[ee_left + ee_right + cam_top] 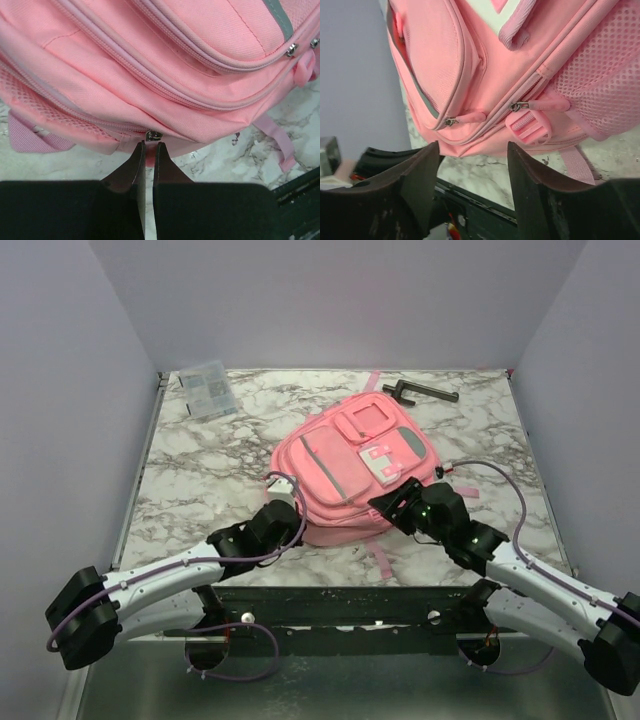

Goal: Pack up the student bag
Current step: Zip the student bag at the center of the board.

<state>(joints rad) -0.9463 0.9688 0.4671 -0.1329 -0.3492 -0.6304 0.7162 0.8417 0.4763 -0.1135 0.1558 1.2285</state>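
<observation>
Grip detail: left claw [151, 145] closed, fingertips pressed together directly below small metal zipper slider [153, 135] on near edge of large soft pink fabric backpack [325, 465]; pinching of any pull tab not discernible. Opposite side: right claw [472, 146] open, fingers spread wide, holding nothing and touching nothing, facing the backpack's near right corner with pink zipper pull [547, 105] and mesh side pocket [612, 75]. Backpack lying flat, front pockets upward, at the middle of white-and-grey marbled bench [200, 465], between the two claws: left claw at its near left edge, right claw just beside its near right edge.
</observation>
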